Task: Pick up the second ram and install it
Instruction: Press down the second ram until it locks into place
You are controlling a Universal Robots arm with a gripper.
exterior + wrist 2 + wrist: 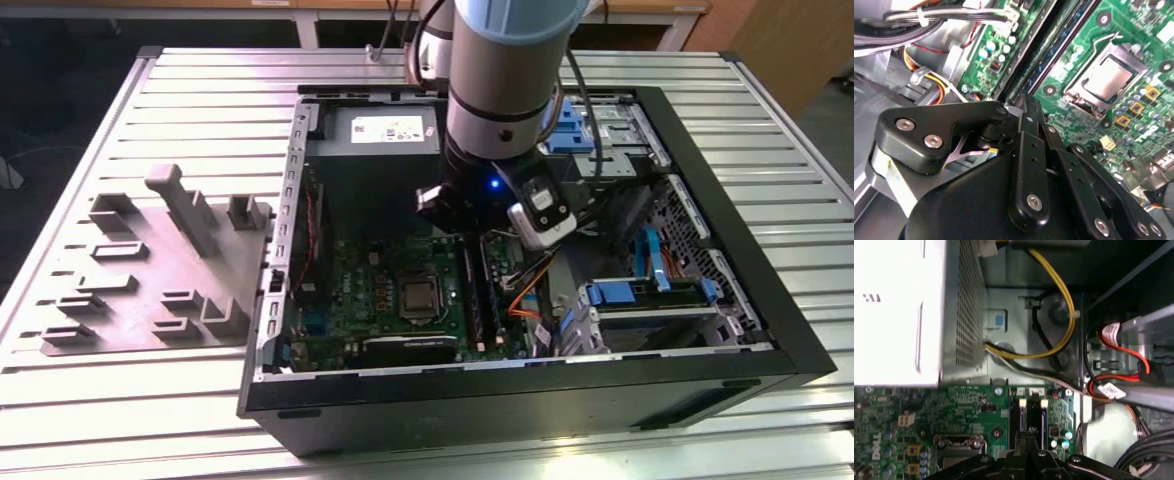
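Arm down inside the open computer case, over the memory slots

The gripper [1026, 107] hung low over the long black slots [1030, 416] of the green motherboard [1089, 35]; whether its jaws were spread or pinching anything I could not tell, for the black linkage hid the tips in both wrist views; a blue-green strip that may have been the second ram [1066, 42] stood on edge in one slot, running away from the jaws beside the processor socket [1104, 82], though I could not be sure of it; in the exterior view the arm [501, 100] reached straight down into the computer case [747, 290], next to the grey power supply [380, 135]; the case lay on a slatted metal table [80, 400], with a grey parts fixture [160, 270] well apart toward the exterior view's left.
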